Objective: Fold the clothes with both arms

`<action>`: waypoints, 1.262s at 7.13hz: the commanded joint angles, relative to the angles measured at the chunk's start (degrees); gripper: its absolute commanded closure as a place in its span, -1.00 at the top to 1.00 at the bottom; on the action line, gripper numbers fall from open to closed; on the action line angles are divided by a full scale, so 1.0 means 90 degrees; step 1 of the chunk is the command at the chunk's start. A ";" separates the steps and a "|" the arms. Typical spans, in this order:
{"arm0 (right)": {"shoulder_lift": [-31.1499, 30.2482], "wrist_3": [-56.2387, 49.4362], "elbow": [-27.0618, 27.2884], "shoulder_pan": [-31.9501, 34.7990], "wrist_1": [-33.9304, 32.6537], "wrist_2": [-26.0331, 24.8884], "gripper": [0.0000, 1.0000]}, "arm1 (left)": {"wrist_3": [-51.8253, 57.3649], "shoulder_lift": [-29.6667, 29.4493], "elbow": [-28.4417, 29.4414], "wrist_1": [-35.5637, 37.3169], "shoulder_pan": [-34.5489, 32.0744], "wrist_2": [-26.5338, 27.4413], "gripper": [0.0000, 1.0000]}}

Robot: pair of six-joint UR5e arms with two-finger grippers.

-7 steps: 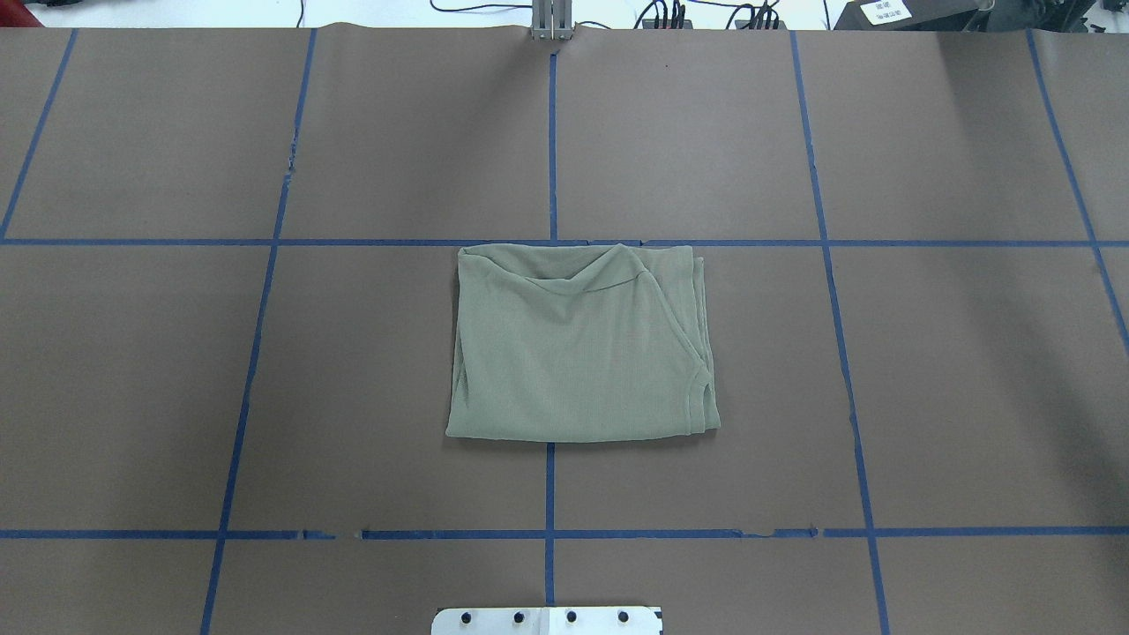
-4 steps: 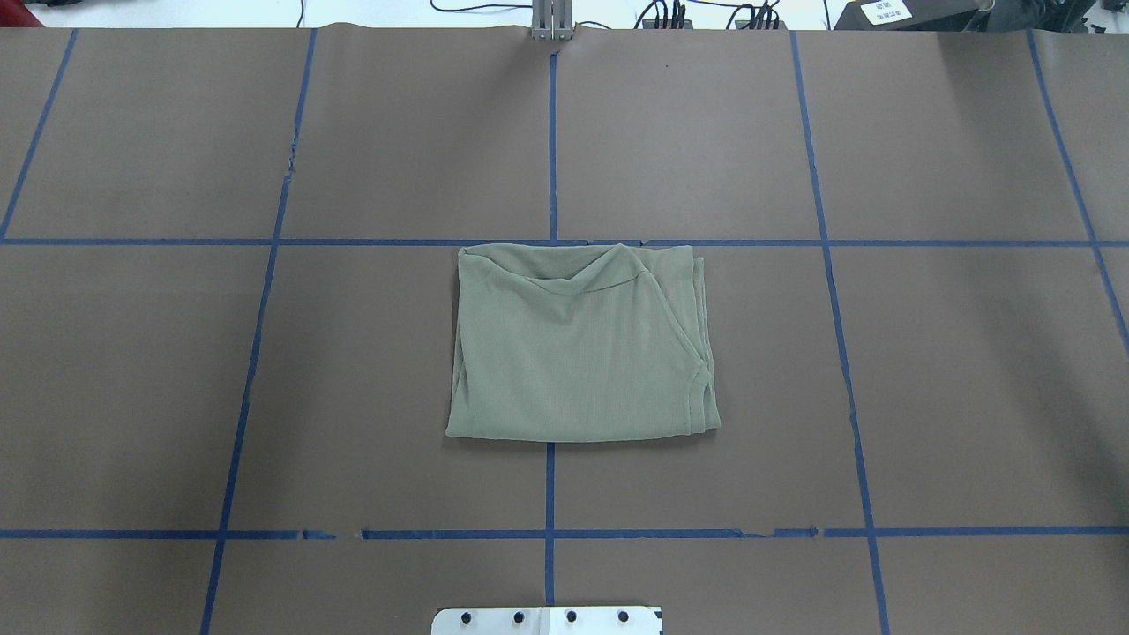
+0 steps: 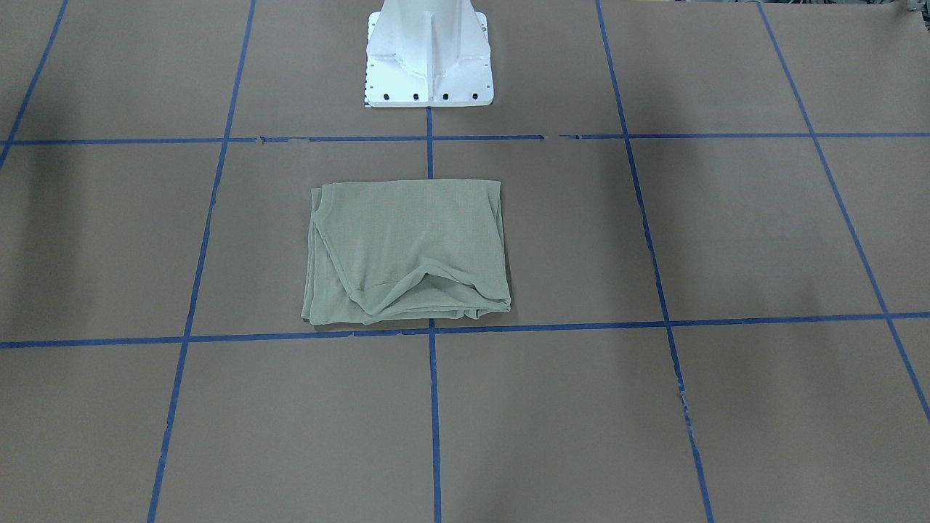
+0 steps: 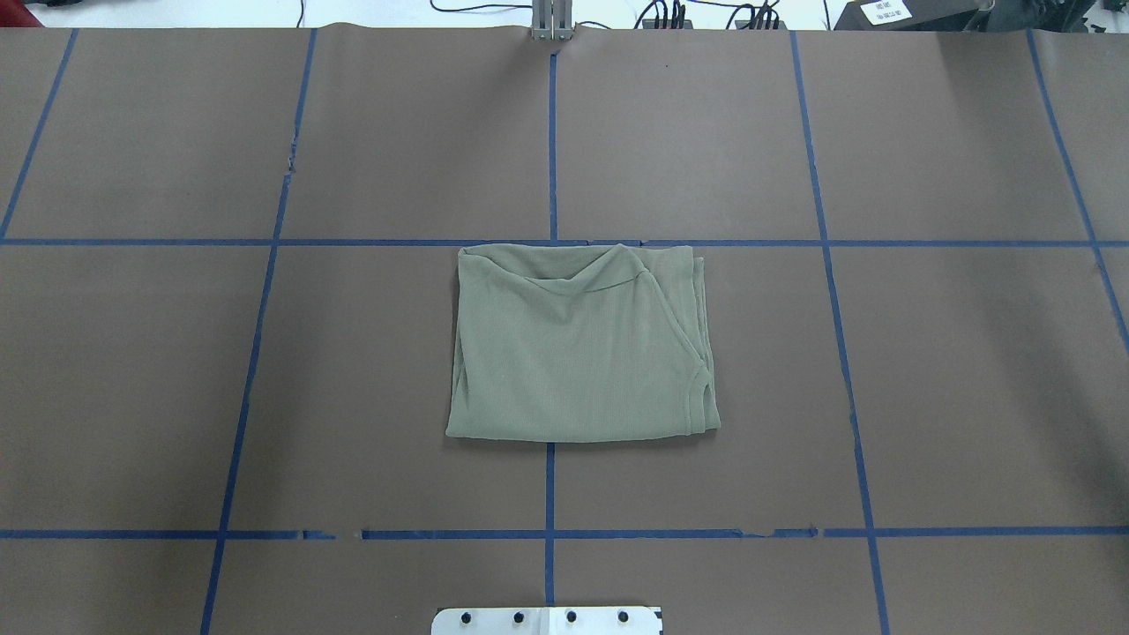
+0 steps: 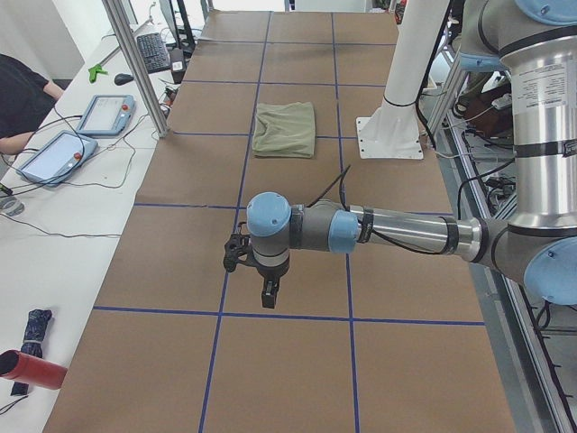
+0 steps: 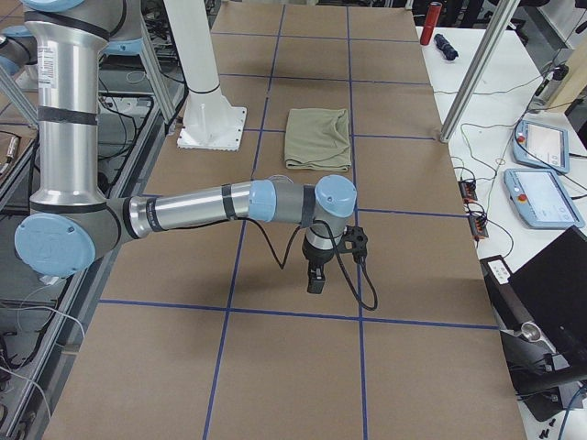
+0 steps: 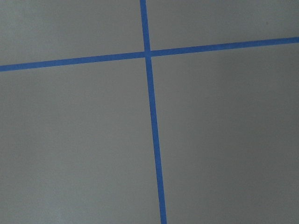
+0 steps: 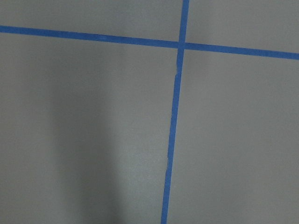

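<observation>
The pale sage-green shirt [image 4: 578, 353] lies folded into a flat rectangle at the middle of the brown table, with nothing touching it; it also shows in the front-facing view [image 3: 407, 247] and both side views [image 5: 284, 129] [image 6: 317, 137]. My left arm hangs over the table's left end, far from the shirt, its gripper [image 5: 270, 298] pointing down. My right arm is held the same way over the right end, gripper [image 6: 315, 282] pointing down. These side views leave me unable to tell whether either gripper is open or shut. Both wrist views show only brown paper and blue tape.
Blue tape lines [image 4: 550, 132] divide the brown table cover into squares. The white pedestal base [image 3: 429, 54] stands on the robot's side of the shirt. A side bench holds teach pendants [image 5: 106, 115], cables and a keyboard; a person's arm [image 5: 22, 104] rests there.
</observation>
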 commanded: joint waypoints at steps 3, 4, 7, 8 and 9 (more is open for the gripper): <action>-0.0098 -0.0035 0.0135 0.0009 0.0019 0.0021 1.00 | 0.0587 0.0358 -0.0011 -0.0475 -0.0025 0.0262 1.00; -0.0118 -0.0025 0.0164 0.0009 0.0048 0.0021 1.00 | 0.0630 0.0369 0.0144 -0.0486 -0.0025 0.0242 1.00; -0.0146 -0.0035 0.0223 0.0019 0.0048 -0.0009 1.00 | 0.0571 0.0350 0.0077 -0.0466 -0.0025 0.0037 1.00; -0.0302 -0.0035 0.0252 0.0019 0.0232 -0.0018 1.00 | 0.0572 0.0350 0.0068 -0.0466 -0.0025 0.0027 1.00; -0.0526 -0.0045 0.0214 0.0038 0.0698 -0.0028 1.00 | 0.0572 0.0350 0.0048 -0.0466 -0.0025 0.0027 1.00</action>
